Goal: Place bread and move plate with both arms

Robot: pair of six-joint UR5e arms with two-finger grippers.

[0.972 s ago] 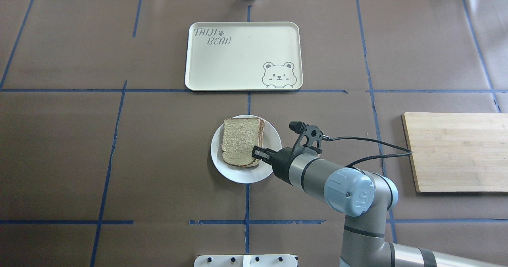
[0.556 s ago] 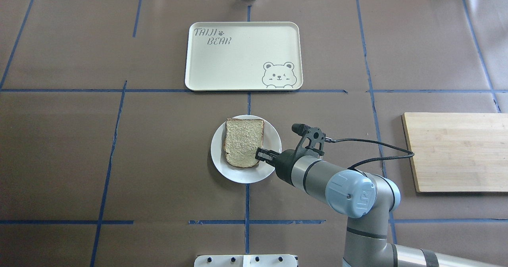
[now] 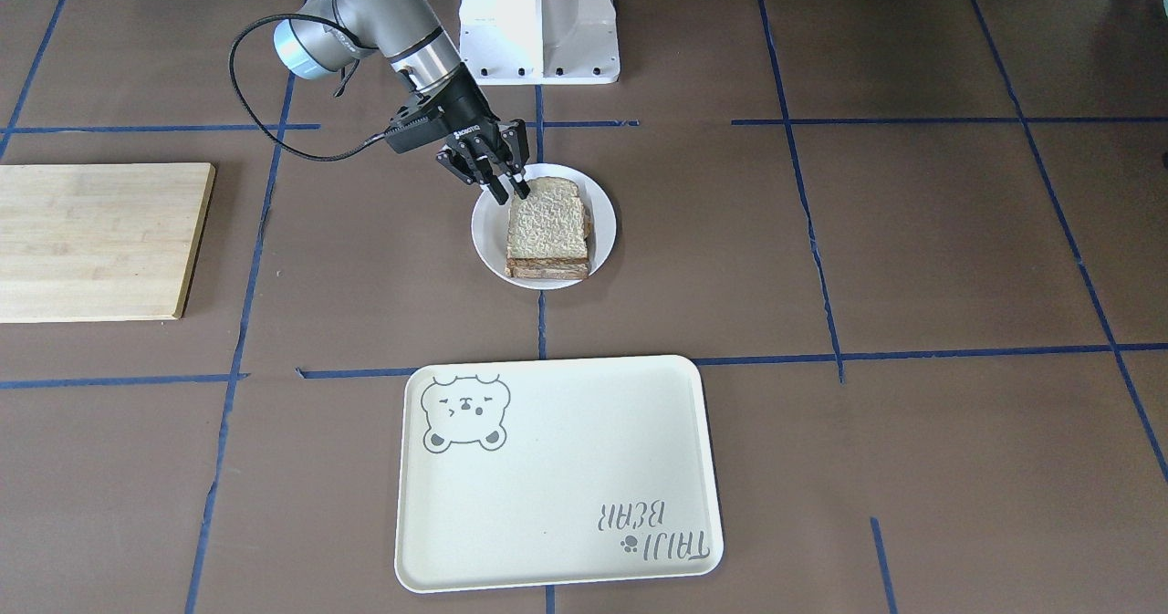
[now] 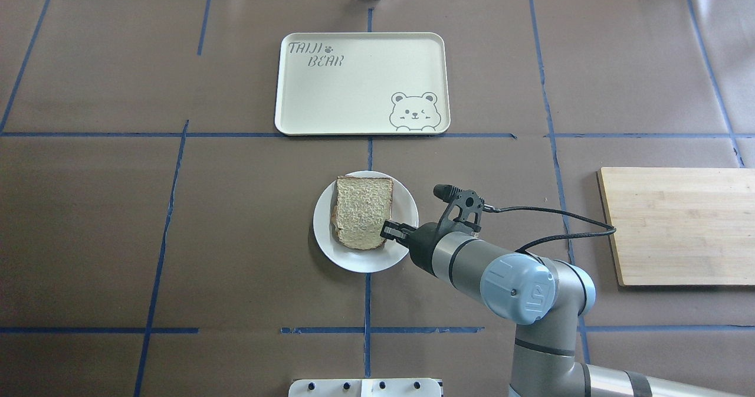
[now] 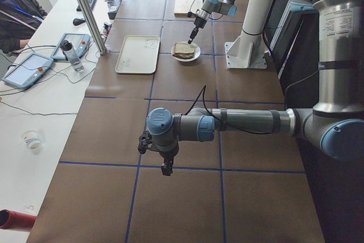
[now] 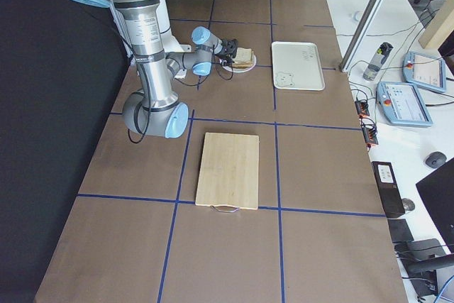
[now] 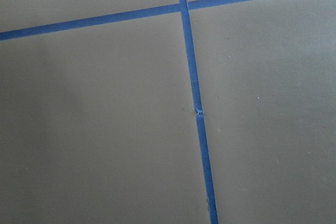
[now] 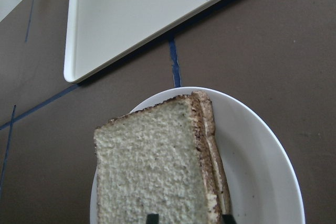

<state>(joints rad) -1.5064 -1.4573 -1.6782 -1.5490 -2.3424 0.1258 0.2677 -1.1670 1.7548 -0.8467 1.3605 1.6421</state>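
The bread [image 4: 363, 211] lies flat on top of a second slice on the small white plate [image 4: 354, 261] at the table's middle. It also shows in the front view [image 3: 546, 223] and the right wrist view [image 8: 152, 171]. My right gripper [image 4: 387, 230] is open, its fingertips [image 8: 152, 217] apart just over the slice's near corner and holding nothing. In the front view the right gripper [image 3: 509, 194] hangs over the plate's rim [image 3: 484, 231]. My left gripper [image 5: 165, 166] shows only in the left side view, low over bare table far from the plate; I cannot tell if it is open or shut.
A cream bear tray [image 4: 354, 84] lies beyond the plate. A wooden cutting board [image 4: 678, 226] lies at the right. The white pedestal [image 3: 538, 21] stands at the robot's side of the table. Blue tape lines cross the brown table cover.
The bread was tilted in the right gripper with the lower slice showing beside it. It now lies flat on that slice, and the gripper has drawn back slightly to the right.
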